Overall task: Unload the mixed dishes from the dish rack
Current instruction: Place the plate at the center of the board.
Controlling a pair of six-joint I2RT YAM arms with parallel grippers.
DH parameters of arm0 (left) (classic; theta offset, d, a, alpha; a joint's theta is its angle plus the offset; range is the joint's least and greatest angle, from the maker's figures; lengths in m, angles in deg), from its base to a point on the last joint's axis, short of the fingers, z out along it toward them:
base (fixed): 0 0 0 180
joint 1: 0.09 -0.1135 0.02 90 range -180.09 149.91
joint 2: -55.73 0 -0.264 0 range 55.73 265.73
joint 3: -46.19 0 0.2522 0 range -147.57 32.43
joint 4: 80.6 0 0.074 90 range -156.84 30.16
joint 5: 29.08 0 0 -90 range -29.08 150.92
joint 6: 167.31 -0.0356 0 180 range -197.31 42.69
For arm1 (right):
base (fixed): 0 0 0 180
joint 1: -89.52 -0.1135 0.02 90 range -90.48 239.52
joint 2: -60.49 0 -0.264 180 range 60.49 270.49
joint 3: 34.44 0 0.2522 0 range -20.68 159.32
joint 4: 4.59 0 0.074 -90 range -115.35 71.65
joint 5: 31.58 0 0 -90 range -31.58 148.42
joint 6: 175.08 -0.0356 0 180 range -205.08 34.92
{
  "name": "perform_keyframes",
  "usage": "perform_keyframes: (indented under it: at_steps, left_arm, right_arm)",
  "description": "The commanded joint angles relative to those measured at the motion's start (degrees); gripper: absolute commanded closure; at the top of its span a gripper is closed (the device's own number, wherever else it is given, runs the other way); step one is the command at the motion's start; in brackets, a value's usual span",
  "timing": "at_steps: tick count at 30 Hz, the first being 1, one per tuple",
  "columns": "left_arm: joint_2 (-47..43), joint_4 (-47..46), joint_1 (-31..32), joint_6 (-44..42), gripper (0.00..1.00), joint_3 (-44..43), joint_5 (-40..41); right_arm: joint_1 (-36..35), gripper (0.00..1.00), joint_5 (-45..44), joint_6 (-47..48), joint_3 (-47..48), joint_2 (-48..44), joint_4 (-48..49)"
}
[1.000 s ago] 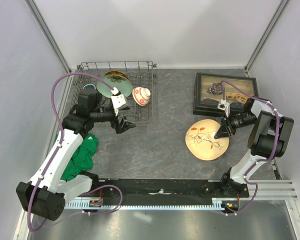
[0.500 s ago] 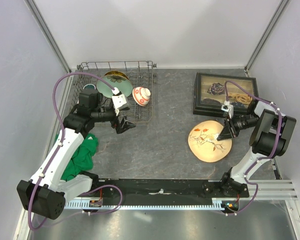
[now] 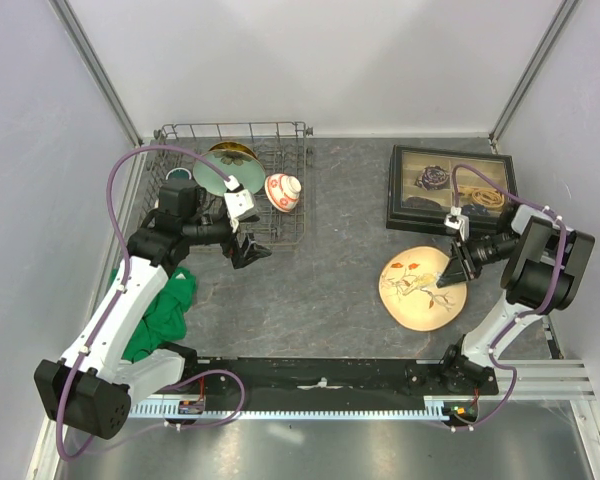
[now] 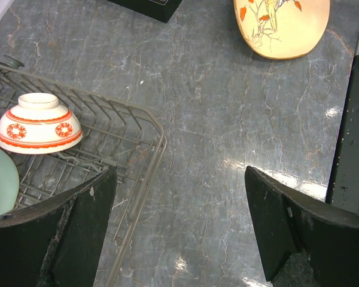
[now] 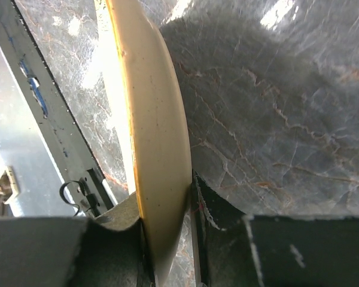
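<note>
The grey wire dish rack [image 3: 285,228] stands at the back left and holds a pale green plate [image 3: 210,176], a yellow-gold patterned dish [image 3: 232,152] and a small red-and-white bowl [image 3: 283,191], which lies upside down. My left gripper [image 3: 248,252] hovers open over the rack's front right corner [image 4: 145,156], with the bowl [image 4: 39,122] behind it. The cream plate with bird pattern [image 3: 412,290] is out on the table at the right. My right gripper [image 3: 450,272] is shut on its right rim. The right wrist view shows that plate edge-on [image 5: 152,119] between the fingers.
A dark-framed box with trinkets [image 3: 448,187] sits just behind the cream plate. A green cloth [image 3: 160,310] lies beside the left arm. The black base rail [image 3: 320,378] runs along the near edge. Grey walls close in the left, back and right.
My right gripper has carried the cream plate a little to the right and toward the near edge. The left arm has stayed where it was, still open.
</note>
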Motion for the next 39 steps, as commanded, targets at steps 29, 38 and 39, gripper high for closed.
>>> perform_keyframes:
  at_steps: [29, 38, 39]
  left_arm:
    - [-1.20, -1.69, 0.34, -3.30, 0.06, 1.96, 0.44]
    - [-1.38, -2.04, 0.34, -3.48, 0.06, 2.76, 0.62]
    - [-1.38, -2.13, 0.34, -3.57, 0.06, 2.85, 0.62]
  right_arm:
    - [2.39, 0.55, -3.37, -4.25, -3.60, 4.99, 7.43]
    - [2.57, 0.49, -5.83, -6.89, -4.13, 2.70, 11.30]
    - [2.57, 0.48, -6.36, -7.15, -4.21, 2.27, 11.82]
